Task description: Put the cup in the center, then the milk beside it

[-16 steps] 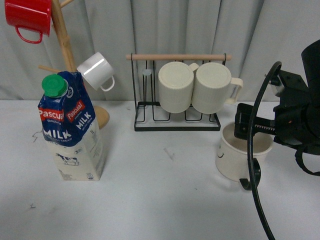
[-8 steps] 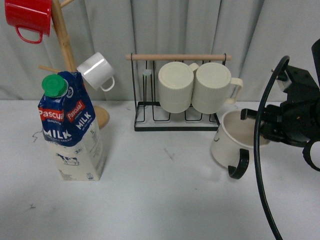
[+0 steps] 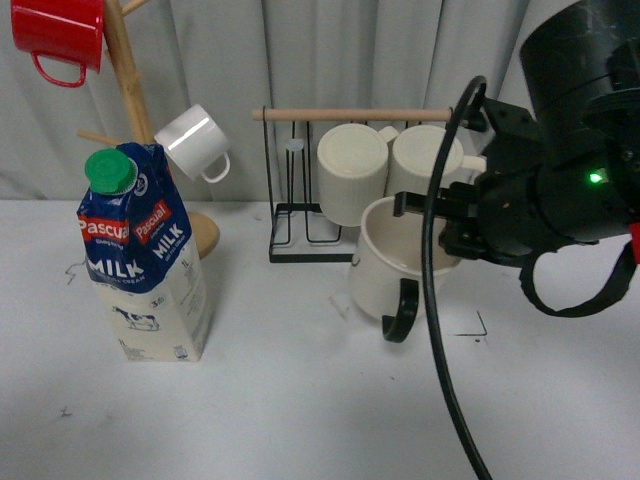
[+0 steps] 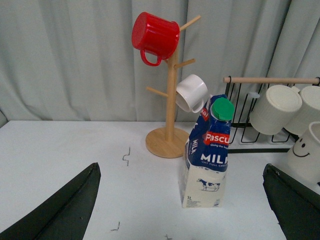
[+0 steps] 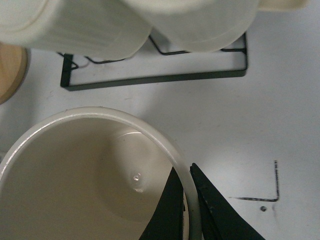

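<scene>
Cup sits tilted, mouth up, handle toward the robot, rim pinched between right fingers.

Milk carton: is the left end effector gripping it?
No: the left wrist view shows the milk carton standing free on the table, beyond the open left end effector.

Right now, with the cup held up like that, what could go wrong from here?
The right jaws pinch only one spot on the rim of the cup, which hangs tilted, so it may swivel or slip. It appears close in front of the ribbed mugs on the rack; a swing backward could knock them. The black cable drapes past the cup's handle and might snag.
</scene>
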Available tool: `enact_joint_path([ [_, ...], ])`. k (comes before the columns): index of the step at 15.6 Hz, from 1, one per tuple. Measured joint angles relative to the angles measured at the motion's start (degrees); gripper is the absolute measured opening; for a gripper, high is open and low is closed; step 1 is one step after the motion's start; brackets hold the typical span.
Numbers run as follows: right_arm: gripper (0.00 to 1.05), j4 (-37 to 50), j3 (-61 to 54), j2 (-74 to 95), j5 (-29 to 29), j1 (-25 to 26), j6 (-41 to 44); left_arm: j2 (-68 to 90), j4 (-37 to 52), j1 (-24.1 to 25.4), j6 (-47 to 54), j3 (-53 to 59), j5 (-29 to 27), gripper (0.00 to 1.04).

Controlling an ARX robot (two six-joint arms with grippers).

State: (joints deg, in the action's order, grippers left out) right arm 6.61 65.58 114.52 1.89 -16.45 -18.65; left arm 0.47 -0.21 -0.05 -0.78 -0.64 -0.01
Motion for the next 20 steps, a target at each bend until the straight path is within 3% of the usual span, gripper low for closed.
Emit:
enact_joint_path([
  [2,0.03,-4.13,3.19,3.23,-1.73,-3.17,0.31,0.00,0.00,0.00,0.00,0.00,-0.02,0.98],
  [5,0.03,-7.02,4.66,5.25,-1.46,-2.99,4.81,0.00,0.00,0.00,0.00,0.00,0.00,0.98],
  [13,0.04,-7.89,4.85,5.40,-0.57,-2.62,6.12,0.00,0.00,0.00,0.00,0.00,0.00,0.98],
  [20,0.35,-7.78,5.53,5.40,0.33,-2.60,6.29,0.00,0.00,0.00,0.00,0.00,0.00,0.98],
])
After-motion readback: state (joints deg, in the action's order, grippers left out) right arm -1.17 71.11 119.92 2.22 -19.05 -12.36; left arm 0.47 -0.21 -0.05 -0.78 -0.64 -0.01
